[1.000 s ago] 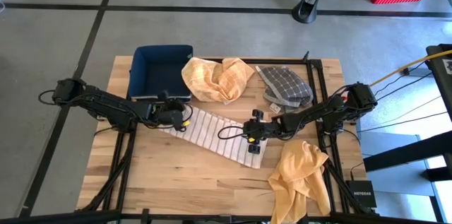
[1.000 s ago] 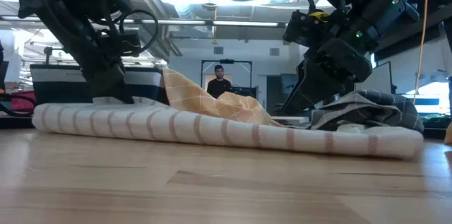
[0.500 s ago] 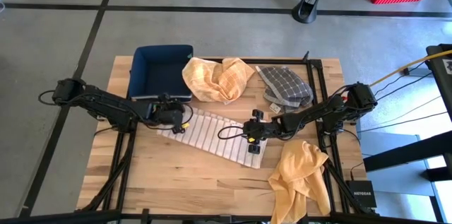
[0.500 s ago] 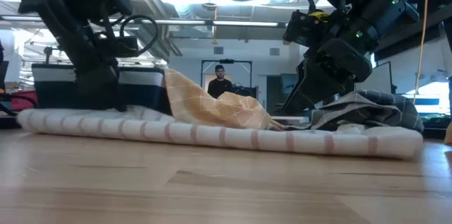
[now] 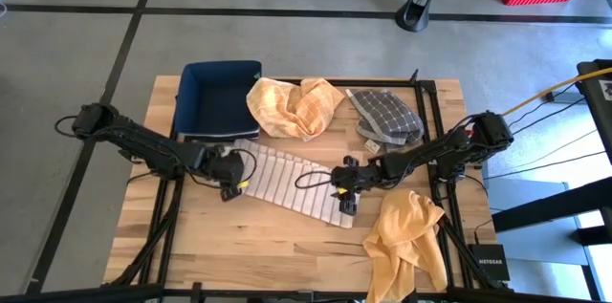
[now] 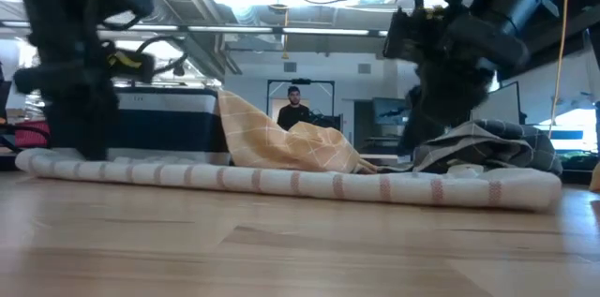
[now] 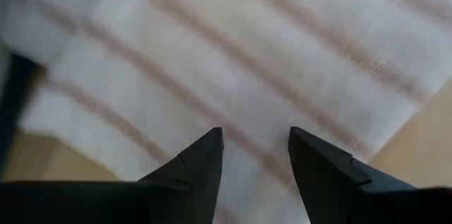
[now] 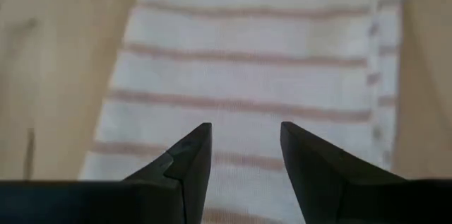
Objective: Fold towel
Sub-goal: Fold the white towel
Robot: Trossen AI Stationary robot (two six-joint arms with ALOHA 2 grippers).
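Observation:
The white towel with reddish stripes [image 5: 296, 181] lies flat on the table's middle, slanting from far left to near right; in the low view the towel [image 6: 281, 180] is a long low band. My left gripper [image 5: 230, 183] stands open over its left end [image 7: 247, 61], fingers pointing down. My right gripper [image 5: 346, 198] stands open over the towel's right end [image 8: 254, 61]. Nothing sits between either pair of fingers.
A dark blue bin [image 5: 220, 97] stands at the far left. An orange towel [image 5: 292, 107] and a grey checked towel [image 5: 384, 117] lie crumpled along the far side. A yellow towel [image 5: 406, 241] hangs over the near right edge. A person [image 6: 293, 105] stands far behind.
My left gripper has opened and let go of the towel's left end, then moved toward the table's near left. That end, held raised a second ago, has dropped and now lies flat and stretched out to the left. My right gripper has shifted slightly above the towel's right end.

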